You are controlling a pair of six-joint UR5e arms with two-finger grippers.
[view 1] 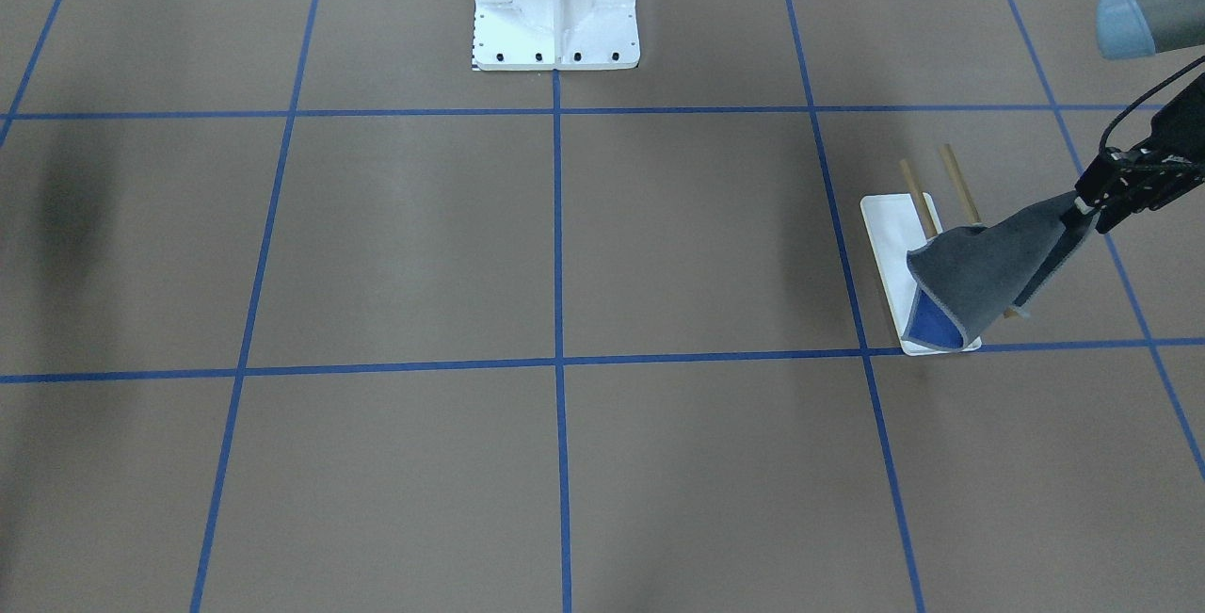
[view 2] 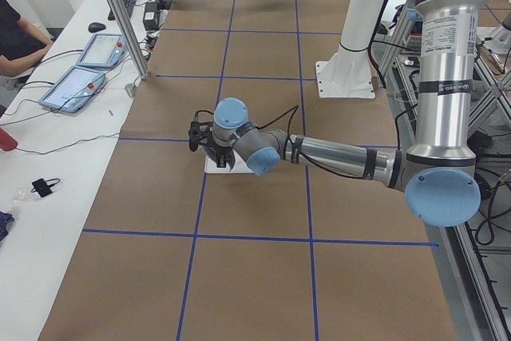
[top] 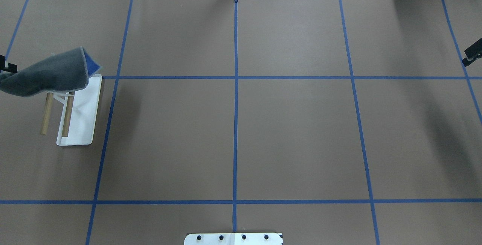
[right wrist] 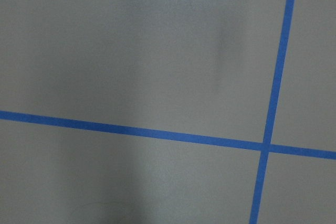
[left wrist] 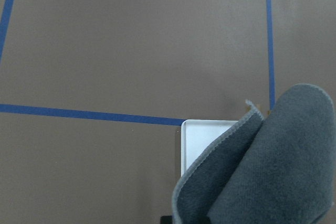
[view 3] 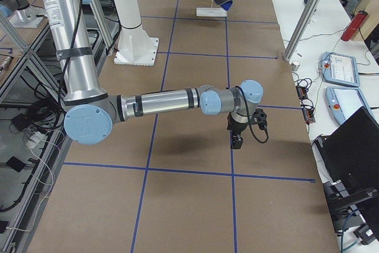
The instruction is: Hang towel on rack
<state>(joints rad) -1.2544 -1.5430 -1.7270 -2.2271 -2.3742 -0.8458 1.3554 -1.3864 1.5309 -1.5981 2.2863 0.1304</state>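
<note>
The towel (view 1: pixel 988 269), dark grey with a blue inner face, hangs from my left gripper (view 1: pixel 1087 206), which is opening at its upper corner. It slopes down over one end of the rack's two wooden rods (view 1: pixel 960 182) and over the white tray base (view 1: pixel 890 232). In the overhead view the towel (top: pixel 49 75) covers the far ends of the rods (top: pixel 67 115) above the tray (top: pixel 84 119). The left wrist view shows the towel (left wrist: pixel 273 174) and a tray corner (left wrist: pixel 205 140). My right gripper (top: pixel 472 54) is above the table; I cannot tell its state.
The bigger white bolted pedestal (view 1: pixel 555 10) stands at the robot's side of the table, mid-width. Brown paper with blue tape lines (top: pixel 235 124) covers the table. A side bench with tablets (view 2: pixel 80 85) and a metal post (view 2: pixel 120 13) lies beyond the far edge.
</note>
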